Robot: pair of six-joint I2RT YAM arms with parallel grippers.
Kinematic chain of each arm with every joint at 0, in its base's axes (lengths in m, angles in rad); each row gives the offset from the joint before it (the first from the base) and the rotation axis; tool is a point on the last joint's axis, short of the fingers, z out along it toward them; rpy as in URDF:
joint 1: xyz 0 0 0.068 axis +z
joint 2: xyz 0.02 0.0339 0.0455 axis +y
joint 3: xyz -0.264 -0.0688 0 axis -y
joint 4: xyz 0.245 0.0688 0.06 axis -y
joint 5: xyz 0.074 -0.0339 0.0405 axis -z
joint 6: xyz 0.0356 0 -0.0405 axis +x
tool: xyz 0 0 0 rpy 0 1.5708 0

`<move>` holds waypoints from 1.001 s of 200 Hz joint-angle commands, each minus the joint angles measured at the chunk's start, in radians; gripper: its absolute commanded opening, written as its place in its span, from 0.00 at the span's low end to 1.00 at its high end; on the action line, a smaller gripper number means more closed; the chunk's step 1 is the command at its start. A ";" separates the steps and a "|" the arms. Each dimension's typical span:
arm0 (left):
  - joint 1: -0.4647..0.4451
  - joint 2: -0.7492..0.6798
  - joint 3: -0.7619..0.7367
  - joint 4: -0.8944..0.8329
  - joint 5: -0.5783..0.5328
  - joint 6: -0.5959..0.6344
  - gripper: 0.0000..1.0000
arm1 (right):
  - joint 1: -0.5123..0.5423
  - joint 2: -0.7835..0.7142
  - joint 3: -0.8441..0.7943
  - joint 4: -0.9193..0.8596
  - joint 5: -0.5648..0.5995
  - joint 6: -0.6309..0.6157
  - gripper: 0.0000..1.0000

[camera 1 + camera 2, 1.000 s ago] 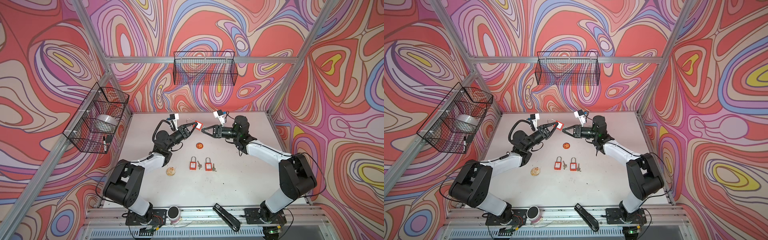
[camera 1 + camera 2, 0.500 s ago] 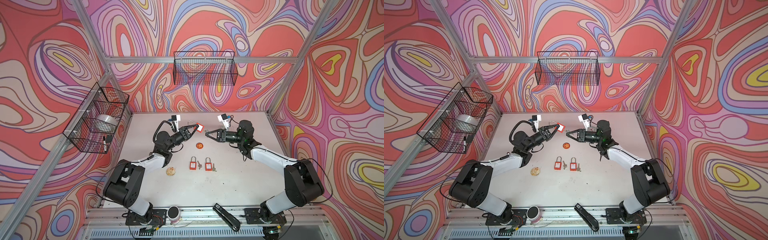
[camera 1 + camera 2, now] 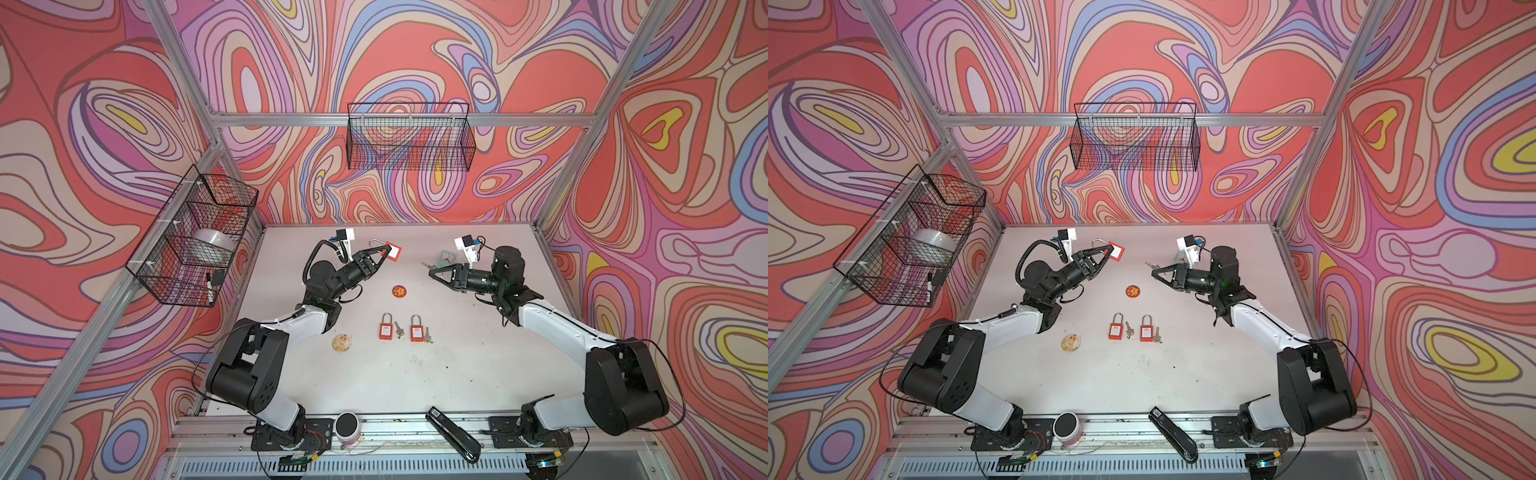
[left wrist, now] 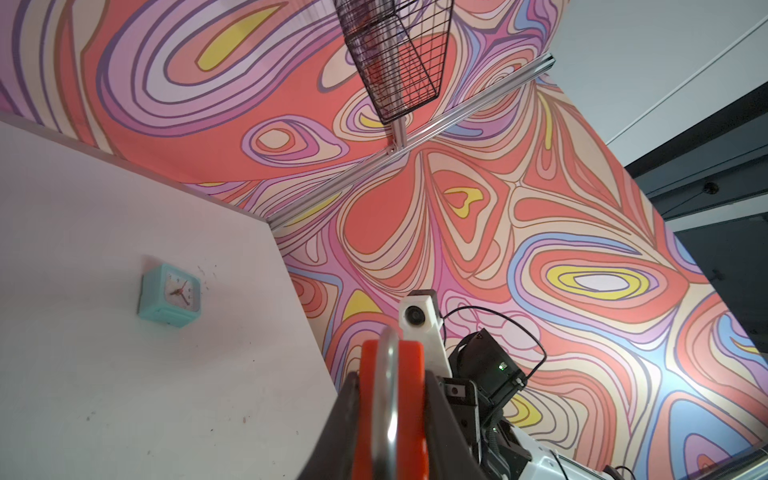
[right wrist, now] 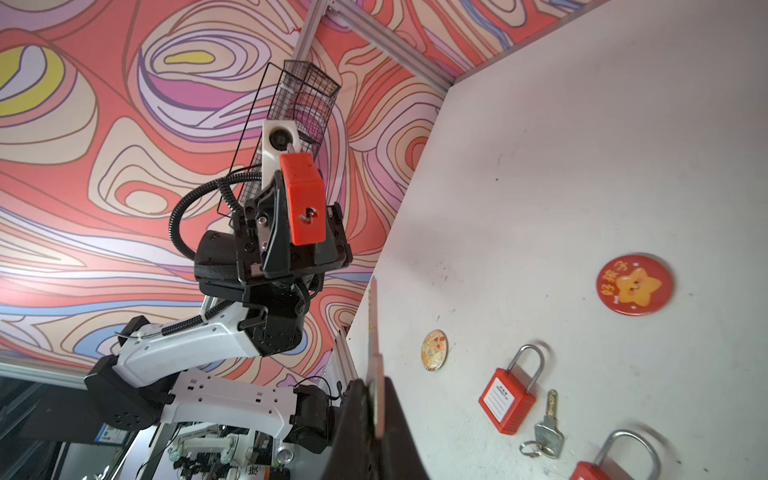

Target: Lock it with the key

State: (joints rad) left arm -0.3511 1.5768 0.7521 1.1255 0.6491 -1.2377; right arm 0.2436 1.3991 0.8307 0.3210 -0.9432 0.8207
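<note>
The left gripper [image 3: 383, 252] is clamped on a red plastic padlock with a steel shackle [image 3: 393, 252] and holds it raised above the white tabletop [image 3: 457, 374], with its keyhole end facing the other arm. The right gripper [image 3: 432, 272] is closed on a small silver metal key [image 3: 425, 263]. The blade points toward the padlock but is well apart from it. Both pick-ups look done; setting down the padlock and the key is left. Whether the shackle is seated cannot be told. Two other red padlocks [image 3: 386, 331] lie mid-tabletop beside their keys.
</note>
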 commanded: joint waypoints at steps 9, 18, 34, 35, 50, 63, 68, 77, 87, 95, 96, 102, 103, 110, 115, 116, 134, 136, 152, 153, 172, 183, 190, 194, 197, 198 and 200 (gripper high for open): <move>-0.027 0.038 0.034 -0.178 0.063 0.091 0.00 | -0.074 -0.053 -0.060 -0.146 0.073 -0.038 0.00; -0.044 0.043 0.050 -0.268 0.070 0.139 0.00 | -0.092 -0.064 -0.067 -0.199 0.088 -0.047 0.00; -0.088 0.054 0.109 -0.499 0.073 0.261 0.00 | -0.110 -0.091 -0.069 -0.305 0.126 -0.094 0.00; -0.092 0.055 0.115 -0.507 0.073 0.270 0.00 | -0.112 -0.093 -0.068 -0.310 0.128 -0.097 0.00; -0.145 0.074 0.190 -0.720 0.062 0.388 0.00 | -0.118 -0.124 -0.089 -0.346 0.151 -0.116 0.00; -0.183 0.101 0.237 -0.816 0.059 0.442 0.00 | -0.127 -0.151 -0.110 -0.357 0.166 -0.114 0.00; -0.192 0.114 0.259 -0.845 0.060 0.453 0.00 | -0.132 -0.159 -0.118 -0.363 0.172 -0.114 0.00; -0.209 0.140 0.287 -0.902 0.066 0.465 0.00 | -0.143 -0.172 -0.123 -0.384 0.186 -0.117 0.00; -0.226 0.166 0.317 -0.957 0.072 0.479 0.00 | -0.166 -0.186 -0.129 -0.413 0.209 -0.124 0.00; -0.238 0.185 0.333 -0.992 0.074 0.489 0.00 | -0.190 -0.199 -0.140 -0.430 0.220 -0.130 0.00; -0.239 0.187 0.334 -0.996 0.073 0.490 0.00 | -0.193 -0.201 -0.142 -0.432 0.220 -0.129 0.00; -0.248 0.200 0.346 -1.018 0.073 0.494 0.00 | -0.214 -0.211 -0.151 -0.441 0.221 -0.132 0.00; -0.250 0.201 0.348 -1.021 0.073 0.494 0.00 | -0.217 -0.213 -0.152 -0.442 0.223 -0.132 0.00; -0.261 0.215 0.358 -1.039 0.073 0.499 0.00 | -0.236 -0.226 -0.160 -0.452 0.224 -0.134 0.00; -0.270 0.223 0.365 -1.052 0.073 0.502 0.00 | -0.245 -0.234 -0.166 -0.457 0.222 -0.135 0.00; -0.271 0.224 0.367 -1.054 0.074 0.503 0.00 | -0.246 -0.236 -0.167 -0.458 0.221 -0.135 0.00; -0.302 0.253 0.401 -1.110 0.068 0.524 0.00 | -0.257 -0.263 -0.175 -0.476 0.219 -0.146 0.00; -0.305 0.257 0.405 -1.117 0.069 0.527 0.00 | -0.257 -0.266 -0.175 -0.477 0.220 -0.147 0.00; -0.330 0.292 0.448 -1.182 0.069 0.552 0.00 | -0.258 -0.282 -0.187 -0.484 0.226 -0.148 0.00; -0.332 0.294 0.450 -1.185 0.069 0.553 0.00 | -0.257 -0.282 -0.187 -0.484 0.227 -0.147 0.00; -0.356 0.339 0.486 -1.212 0.090 0.557 0.00 | -0.257 -0.287 -0.202 -0.481 0.227 -0.143 0.00; -0.368 0.358 0.502 -1.222 0.095 0.553 0.00 | -0.257 -0.286 -0.208 -0.481 0.221 -0.142 0.00; -0.373 0.373 0.519 -1.238 0.096 0.553 0.00 | -0.258 -0.287 -0.209 -0.482 0.221 -0.141 0.00; -0.376 0.381 0.529 -1.249 0.096 0.554 0.00 | -0.258 -0.287 -0.209 -0.482 0.221 -0.141 0.00; -0.379 0.387 0.537 -1.258 0.096 0.556 0.00 | -0.259 -0.288 -0.209 -0.483 0.221 -0.140 0.00; -0.380 0.389 0.540 -1.262 0.096 0.557 0.00 | -0.258 -0.289 -0.209 -0.483 0.221 -0.141 0.00; -0.380 0.393 0.546 -1.267 0.096 0.558 0.00 | -0.258 -0.290 -0.209 -0.482 0.221 -0.141 0.00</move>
State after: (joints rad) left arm -0.7151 1.9255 1.2335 -0.0494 0.7200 -0.7101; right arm -0.0120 1.1213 0.6342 -0.1471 -0.7307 0.6926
